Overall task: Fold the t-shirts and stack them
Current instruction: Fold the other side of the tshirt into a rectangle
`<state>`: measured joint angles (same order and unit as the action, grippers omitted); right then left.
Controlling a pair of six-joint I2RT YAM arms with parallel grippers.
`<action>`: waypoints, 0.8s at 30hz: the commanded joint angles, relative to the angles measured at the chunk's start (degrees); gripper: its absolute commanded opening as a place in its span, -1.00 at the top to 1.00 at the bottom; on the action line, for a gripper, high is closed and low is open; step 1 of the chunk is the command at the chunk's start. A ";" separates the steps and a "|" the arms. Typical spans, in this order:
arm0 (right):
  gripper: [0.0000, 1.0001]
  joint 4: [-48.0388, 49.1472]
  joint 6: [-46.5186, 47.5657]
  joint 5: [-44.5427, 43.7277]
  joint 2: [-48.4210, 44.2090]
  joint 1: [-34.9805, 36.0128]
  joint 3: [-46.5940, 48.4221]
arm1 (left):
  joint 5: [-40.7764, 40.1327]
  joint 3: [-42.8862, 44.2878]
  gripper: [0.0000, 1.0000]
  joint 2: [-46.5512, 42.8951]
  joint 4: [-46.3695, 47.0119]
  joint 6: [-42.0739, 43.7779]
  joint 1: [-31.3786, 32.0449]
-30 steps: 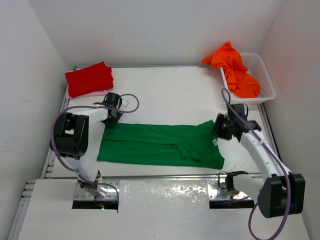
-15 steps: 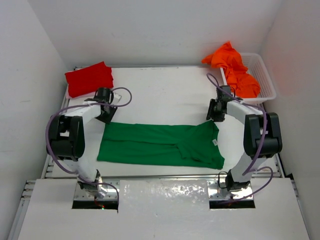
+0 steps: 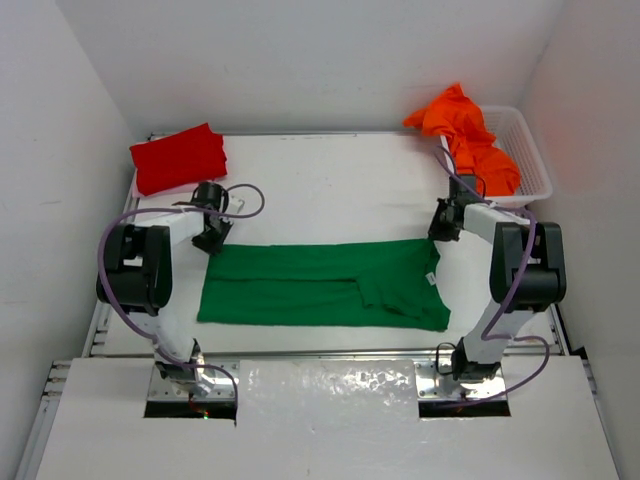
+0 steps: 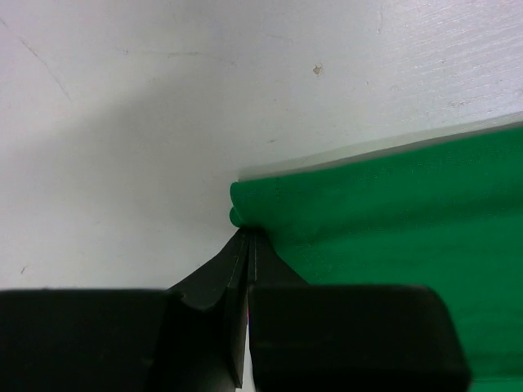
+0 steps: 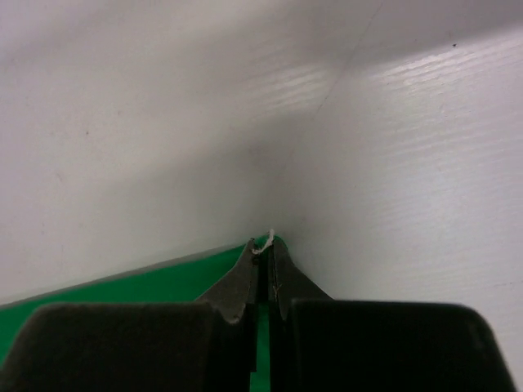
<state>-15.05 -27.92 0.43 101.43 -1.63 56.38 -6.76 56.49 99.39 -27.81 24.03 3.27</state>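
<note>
Mid-fold: left gripper [image 4: 247, 234] and right gripper [image 5: 265, 245] fingers pinch the green t-shirt [image 3: 320, 285] by its far corners; next, let them go.

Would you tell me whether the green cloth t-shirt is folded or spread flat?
Partly folded: the green cloth t-shirt lies as a long band, layers doubled at the left pincer.

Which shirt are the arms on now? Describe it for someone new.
On the white table, just ahead of the arm bases, a long flat cloth strip lies crosswise. It is the green t-shirt, the only green one, far corners pinched by the left gripper and right gripper.
</note>
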 commanded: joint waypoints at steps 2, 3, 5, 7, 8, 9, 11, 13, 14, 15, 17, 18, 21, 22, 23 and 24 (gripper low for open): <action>1.00 8.88 -0.55 0.46 0.70 -0.66 -1.79 | -0.70 -1.38 1.00 1.77 2.85 -1.18 -0.10; 1.00 9.59 -0.38 0.45 1.14 -0.74 -1.80 | -0.97 -1.56 1.00 1.77 3.03 -1.18 -0.10; 0.97 9.60 1.10 2.73 2.71 -0.74 -0.06 | -0.71 -1.38 1.00 1.68 2.68 -1.09 -0.10; 0.82 8.20 2.08 3.70 3.25 -0.66 1.53 | 0.08 -0.95 1.00 1.07 1.63 -0.92 -0.10; 0.76 7.58 2.87 4.40 3.16 -0.74 2.06 | 0.35 -0.77 0.99 0.63 1.36 -0.92 -0.10; 0.65 6.62 3.48 4.15 2.55 -0.74 3.02 | 0.09 -0.16 0.88 -0.33 1.01 -0.83 -0.10; 0.48 2.95 5.33 3.27 1.33 -0.74 5.22 | -0.61 1.24 0.75 -1.13 0.48 -0.74 -0.10; 0.15 0.04 6.91 2.30 0.27 -0.74 6.98 | -1.49 2.57 0.53 -2.01 -0.83 -0.48 -0.19; 0.09 -2.94 7.44 1.69 -0.26 -0.66 8.47 | -1.93 3.88 0.48 -2.27 -1.36 -0.22 -0.10; 0.00 -4.45 7.70 1.25 -1.74 -0.74 9.27 | -2.28 4.59 0.45 -2.71 -1.71 -0.21 -0.10; -0.07 -9.00 7.88 -0.33 -3.68 -0.74 10.67 | -3.51 6.60 0.39 -3.33 -2.86 0.05 -0.10; -0.11 -10.34 7.45 -1.12 -6.22 -0.74 10.77 | -3.95 7.23 0.38 -4.11 -3.56 0.31 -0.10; -0.16 -16.58 5.78 -4.28 -10.71 -0.74 9.37 | -3.61 8.99 0.36 -5.70 -3.91 0.66 -0.19; -0.16 -17.98 4.82 -4.64 -14.03 -0.74 8.41 | -2.13 9.16 0.36 -5.88 -3.83 0.75 -0.19; -0.15 -20.26 4.29 -4.56 -15.80 -0.74 5.09 | -1.24 9.43 0.36 -5.97 -3.74 1.01 -0.19; -0.13 -21.24 4.02 -4.30 -17.56 -0.74 3.05 | -0.45 9.43 0.36 -5.88 -3.39 1.10 -0.19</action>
<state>-27.97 -22.55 -1.56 89.01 -2.22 62.96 -9.17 63.81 96.29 -31.48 24.23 3.27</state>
